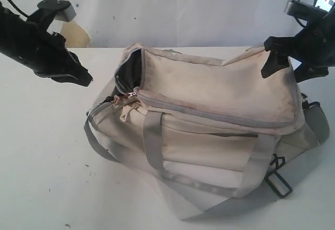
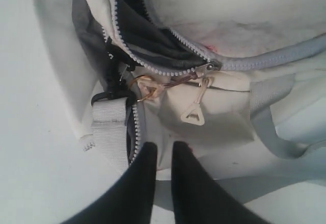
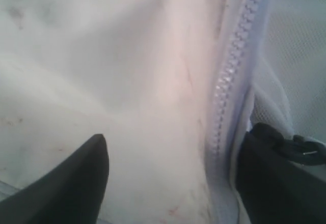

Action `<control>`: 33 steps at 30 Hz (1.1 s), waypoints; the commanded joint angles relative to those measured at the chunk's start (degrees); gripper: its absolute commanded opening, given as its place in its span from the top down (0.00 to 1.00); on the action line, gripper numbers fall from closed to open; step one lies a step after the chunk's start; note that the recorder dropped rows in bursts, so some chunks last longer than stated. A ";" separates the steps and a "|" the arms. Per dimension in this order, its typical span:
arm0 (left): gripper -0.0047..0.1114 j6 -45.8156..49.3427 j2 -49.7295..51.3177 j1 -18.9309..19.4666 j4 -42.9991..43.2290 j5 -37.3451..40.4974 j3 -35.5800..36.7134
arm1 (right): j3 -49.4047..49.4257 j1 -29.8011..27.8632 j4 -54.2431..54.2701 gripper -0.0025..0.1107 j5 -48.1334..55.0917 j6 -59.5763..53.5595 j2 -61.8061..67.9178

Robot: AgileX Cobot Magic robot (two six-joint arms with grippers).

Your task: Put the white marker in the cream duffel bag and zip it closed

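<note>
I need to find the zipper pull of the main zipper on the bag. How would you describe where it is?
Start at the cream duffel bag on the white table. Follow its grey top zipper toward the left end effector, where the lid gapes open. The zipper pull hangs there, a cream tab beside a copper-coloured ring.

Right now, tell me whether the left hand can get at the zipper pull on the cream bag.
Probably yes. The left hand hangs shut just short of the zipper pull, which dangles exposed on the cream duffel bag; nothing lies between them.
</note>
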 commanded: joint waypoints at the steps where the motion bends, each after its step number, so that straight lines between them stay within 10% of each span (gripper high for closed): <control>1: 0.69 5.86 2.84 -0.14 -3.42 -1.27 0.10 | -0.45 1.05 0.30 0.42 1.73 -2.70 -3.42; 21: 0.39 30.38 11.42 -0.14 -15.48 -6.73 0.10 | -0.45 4.32 -1.59 0.42 1.97 -11.33 -8.76; 33: 0.38 47.57 16.38 -0.14 -27.76 -7.05 0.10 | -0.45 8.69 -1.35 0.42 1.99 -11.33 -8.78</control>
